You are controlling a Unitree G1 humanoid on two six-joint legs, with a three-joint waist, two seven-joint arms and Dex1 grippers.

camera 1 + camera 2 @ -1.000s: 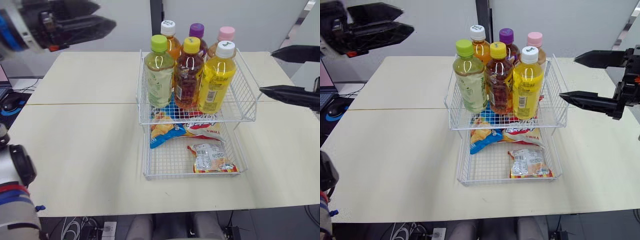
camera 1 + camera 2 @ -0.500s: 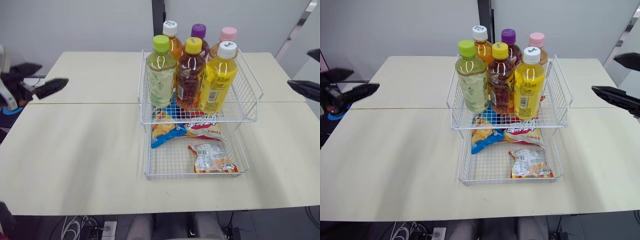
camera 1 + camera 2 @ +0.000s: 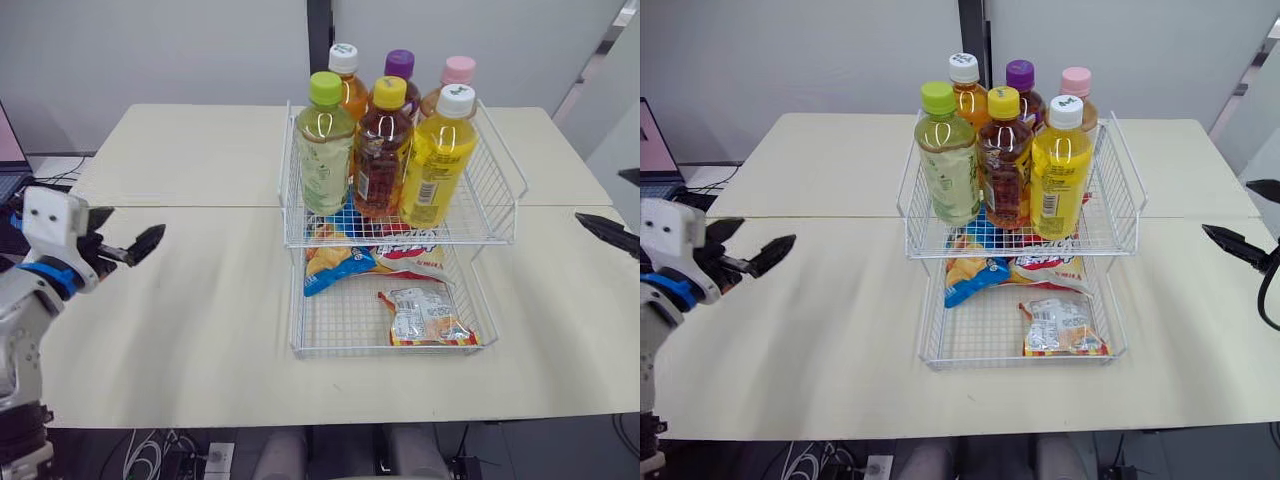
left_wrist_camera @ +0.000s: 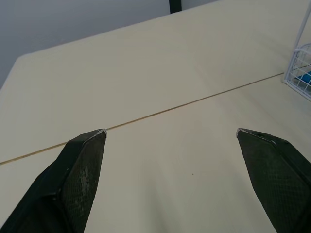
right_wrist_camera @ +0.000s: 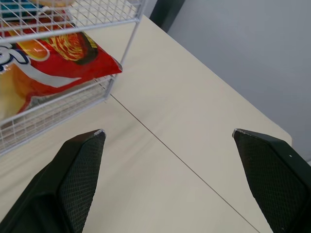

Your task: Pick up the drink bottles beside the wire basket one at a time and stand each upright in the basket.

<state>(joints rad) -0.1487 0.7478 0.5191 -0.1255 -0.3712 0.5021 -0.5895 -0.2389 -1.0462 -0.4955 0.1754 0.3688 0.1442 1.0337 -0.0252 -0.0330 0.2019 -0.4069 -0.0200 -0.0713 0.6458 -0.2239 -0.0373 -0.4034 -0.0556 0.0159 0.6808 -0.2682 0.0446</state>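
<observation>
- Your left tool (image 3: 137, 221) hung over the surface (image 3: 820, 310) with its fingers spread and nothing between them. Your right tool (image 3: 1226, 208) was likewise spread and empty.
- The six bottles (image 3: 1003, 160) stood upright and packed close in the basket (image 3: 1122, 218), between the two tools and well apart from both.
- I saw no bottle lying near either tool, so the job looked finished. Another reach in could clip a cap and tip the packed row.
- The basket sat on a lower basket (image 3: 940, 340) holding snack bags (image 3: 1060, 325). A knock on its rim from either tool could slide it off.
- Bottle labels and bag print were too small to read.
</observation>
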